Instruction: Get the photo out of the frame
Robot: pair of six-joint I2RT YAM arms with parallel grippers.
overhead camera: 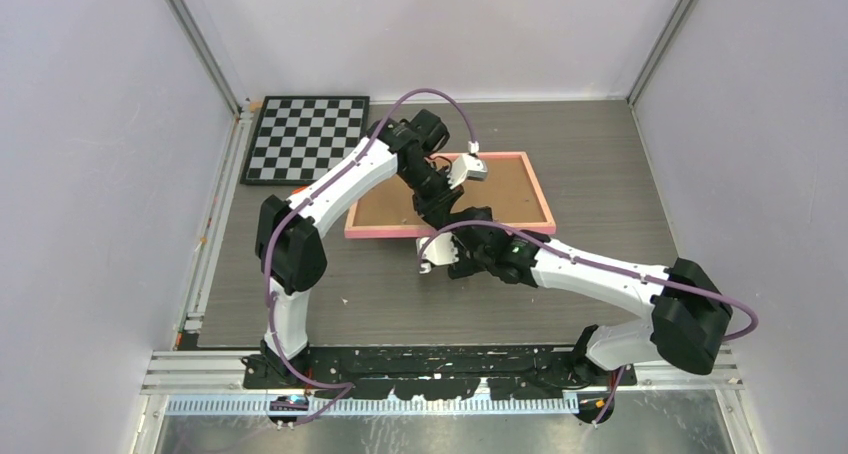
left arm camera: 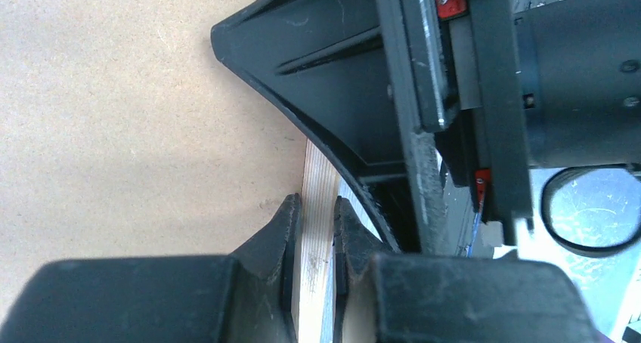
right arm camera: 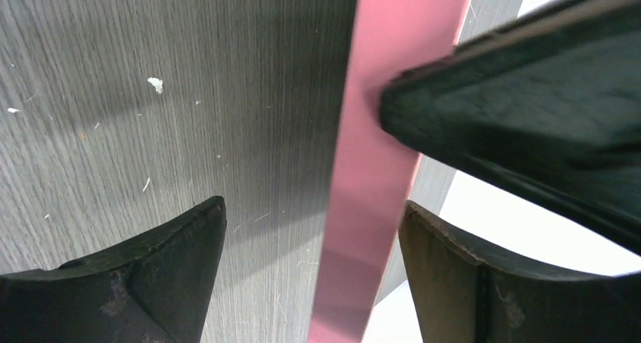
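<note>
There's the left tool (left arm camera: 316,207) clenched on the rim of the frame (overhead camera: 500,194), lying back-up mid-worktop (overhead camera: 610,274), seemingly to steady it, while the right tool (right arm camera: 311,230) gapes astride its pink edge, gripping nothing, the photo hidden, presumably inside.

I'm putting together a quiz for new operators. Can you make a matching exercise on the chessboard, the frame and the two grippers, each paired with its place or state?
Things:
1. chessboard
2. frame
3. left gripper
4. right gripper

Places or states:
A. open, jaws astride the pink border
B. at the far left corner of the table
C. lying brown back up, mid-table
D. shut on the frame's rim

Pairs: 1-B, 2-C, 3-D, 4-A
</note>
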